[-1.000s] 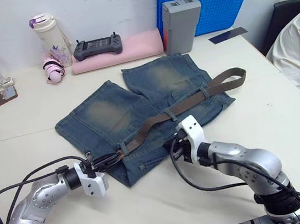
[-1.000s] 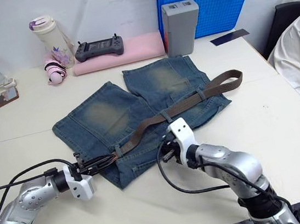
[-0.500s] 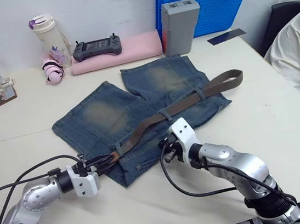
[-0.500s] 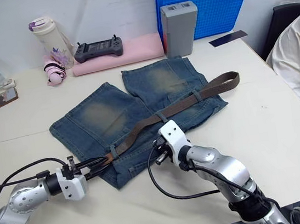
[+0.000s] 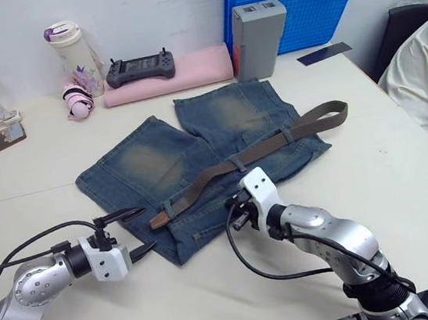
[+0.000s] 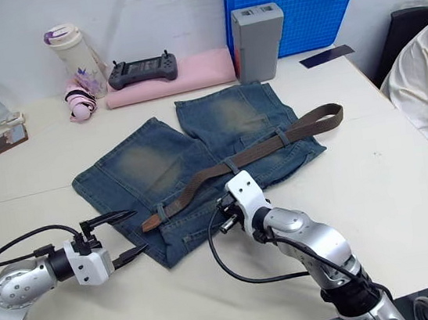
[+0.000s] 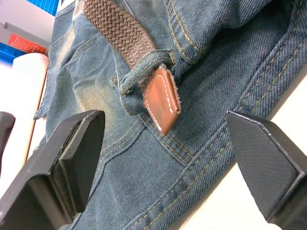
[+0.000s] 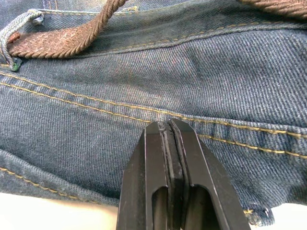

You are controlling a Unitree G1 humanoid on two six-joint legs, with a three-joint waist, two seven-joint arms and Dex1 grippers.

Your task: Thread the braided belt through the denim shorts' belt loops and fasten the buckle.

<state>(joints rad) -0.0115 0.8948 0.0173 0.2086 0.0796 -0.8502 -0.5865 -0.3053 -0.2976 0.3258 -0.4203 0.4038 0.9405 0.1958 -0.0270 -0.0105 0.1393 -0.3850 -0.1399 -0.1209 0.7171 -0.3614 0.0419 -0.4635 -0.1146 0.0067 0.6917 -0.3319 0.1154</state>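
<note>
The shorts (image 5: 198, 158) lie flat on the tabletop (image 5: 405, 174), waistband toward the robot. The belt (image 5: 274, 140) runs through the loops along the waistband; its far end curls back past the shorts' right edge, and its leather tip (image 7: 163, 100) pokes just out of a loop (image 7: 144, 69) near the left end. I cannot see the buckle.

The left tool (image 5: 127, 234) is spread wide and holds nothing, its two fingers (image 7: 72, 148) straddling the tip with denim between them. The right tool (image 8: 169, 158) is pressed shut on bare air, its closed end resting against the waistband below the belt, seemingly pinning the cloth.

The step in hand looks like letting go of the tip and backing the left tool away. To do it well:
- Draw the left tool back until its fingers are clear of the tip, then close on air alone, not on the loop or the denim beneath.
- Back away along the line of the waistband, low and level, so the tip stays put rather than catching on a finger.
- Keep the right tool bearing down on the waistband while the left tool backs away, or the shorts may drag across the tabletop.
</note>
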